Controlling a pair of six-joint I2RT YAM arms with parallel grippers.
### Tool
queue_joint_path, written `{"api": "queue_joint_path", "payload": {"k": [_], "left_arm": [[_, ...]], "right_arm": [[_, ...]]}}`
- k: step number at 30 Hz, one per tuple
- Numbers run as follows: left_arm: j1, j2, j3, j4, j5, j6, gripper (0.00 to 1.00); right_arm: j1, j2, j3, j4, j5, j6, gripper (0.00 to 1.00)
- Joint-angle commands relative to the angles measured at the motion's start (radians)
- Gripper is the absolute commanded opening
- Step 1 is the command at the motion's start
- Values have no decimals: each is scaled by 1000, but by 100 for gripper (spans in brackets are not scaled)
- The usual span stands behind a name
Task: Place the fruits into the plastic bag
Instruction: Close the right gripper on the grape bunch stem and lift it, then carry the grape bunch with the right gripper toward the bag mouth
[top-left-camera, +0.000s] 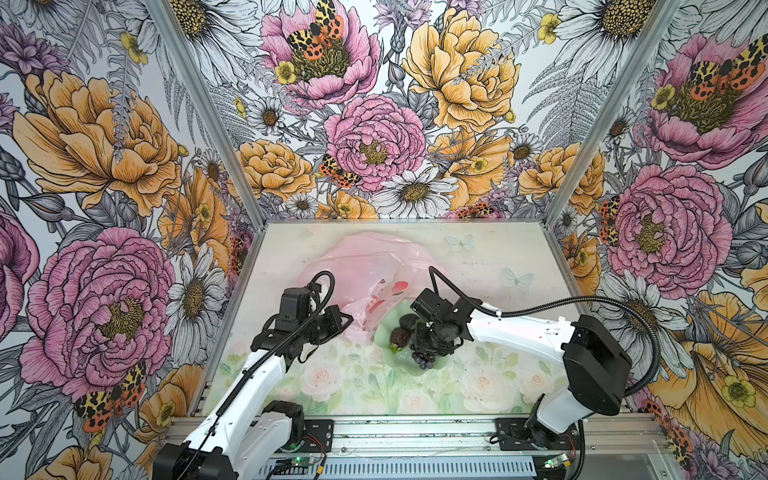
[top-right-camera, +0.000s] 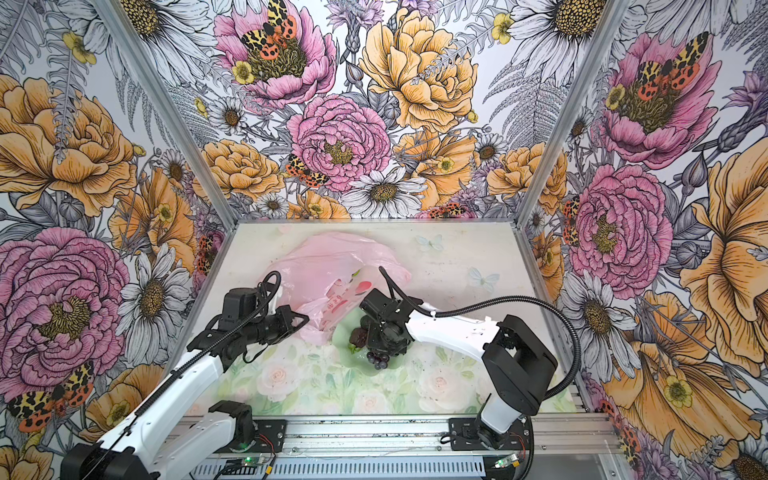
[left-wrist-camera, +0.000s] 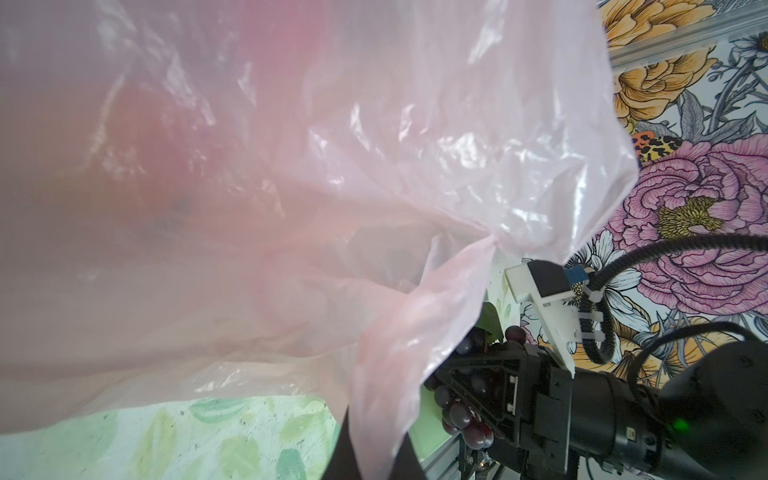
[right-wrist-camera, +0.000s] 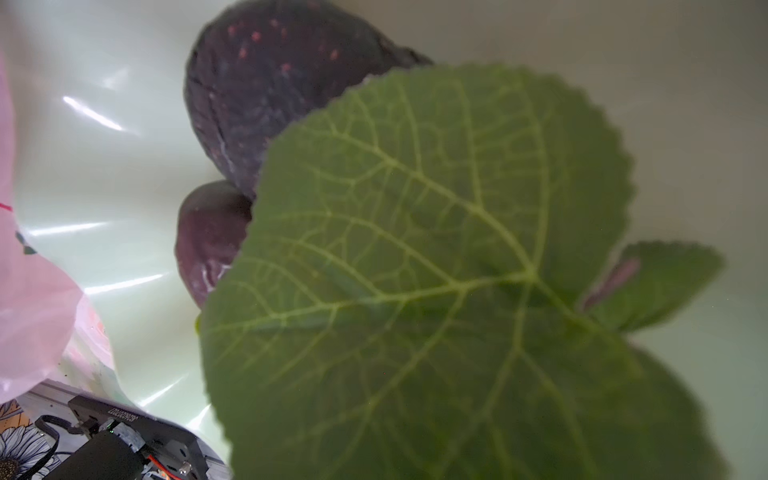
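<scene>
While my left fingers (top-left-camera: 347, 320) pinch shut on the thin translucent pale pink plastic bag (top-left-camera: 361, 257), crumpled on the table (top-left-camera: 478, 376), my right fingers (top-left-camera: 422, 347) are part open just over the dark purple grape bunch (top-left-camera: 424, 360) with its green leaf (right-wrist-camera: 415, 270) (low over the pale green scalloped dish (top-left-camera: 382, 337)). Two blackish fruits (top-left-camera: 401, 337) lie in that dish.

Plastic bag (top-left-camera: 361, 259) crowds dish (top-left-camera: 381, 338) on left; near table (top-left-camera: 332, 386) open

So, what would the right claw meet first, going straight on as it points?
Most likely the dark purple grape bunch with its green leaf, in the pale green scalloped dish; depth is unclear, the right claw may already touch it.
</scene>
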Motion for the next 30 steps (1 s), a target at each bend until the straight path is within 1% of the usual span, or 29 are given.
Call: {"api": "queue_joint_path", "payload": {"k": [1,20,30], "left_arm": [[5,-1,-6,19,4,12,0],[-3,-16,-11,11,-17,9,0],[0,2,-7,12,-8,9,0]], "right_arm": [[-7,-59,-9,2,33,13,32],[-33,-205,-29,0,13,13,28],[-35,-312,2,-7,17,1,27]]}}
